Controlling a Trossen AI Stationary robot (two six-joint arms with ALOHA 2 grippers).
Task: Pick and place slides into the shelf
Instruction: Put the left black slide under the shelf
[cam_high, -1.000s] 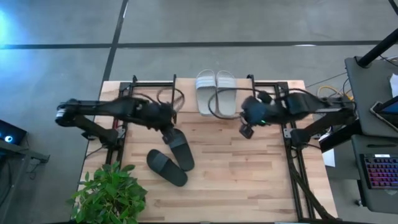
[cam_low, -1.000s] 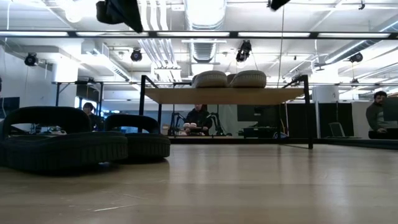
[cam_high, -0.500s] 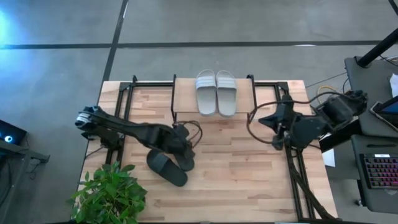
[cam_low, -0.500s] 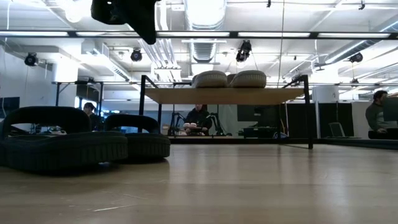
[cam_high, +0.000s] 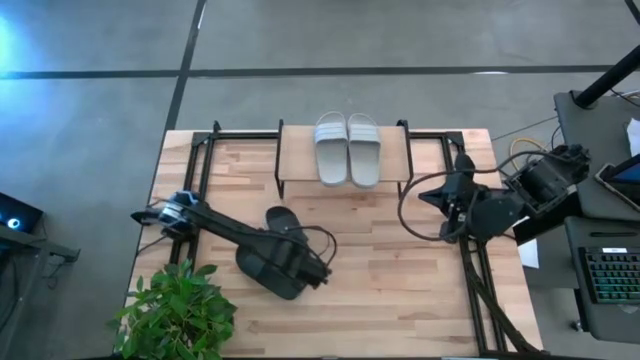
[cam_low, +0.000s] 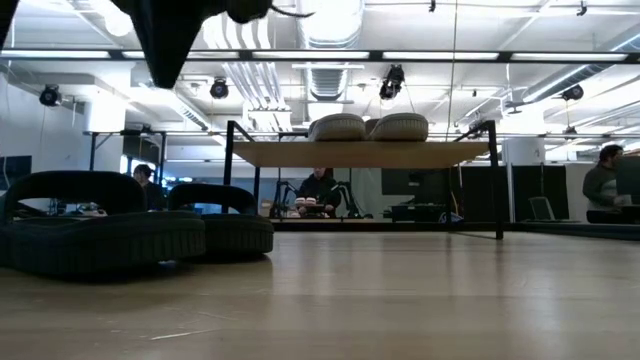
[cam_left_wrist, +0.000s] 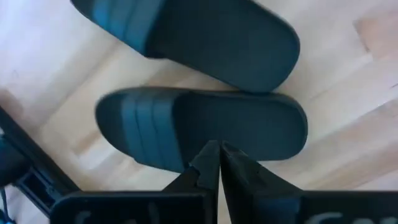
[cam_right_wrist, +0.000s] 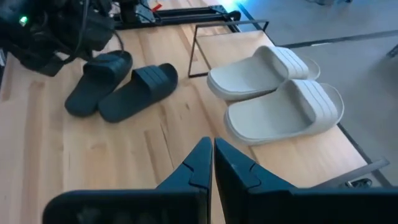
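Left gripper (cam_left_wrist: 219, 163) fingers clenched above black slides (cam_left_wrist: 205, 134) – right gripper (cam_right_wrist: 212, 163) clenched; grey pair (cam_right_wrist: 273, 93) on shelf (cam_high: 296, 160)

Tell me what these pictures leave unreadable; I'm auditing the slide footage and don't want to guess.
- High view: the left tool and its arm cover part of the black slides; whether it touches them is unclear.
- Low view: the left arm is cut off by the top edge, only its gripper fingers in sight.
- Low view: the grey slides on the shelf show only side-on; their straps are unreadable.
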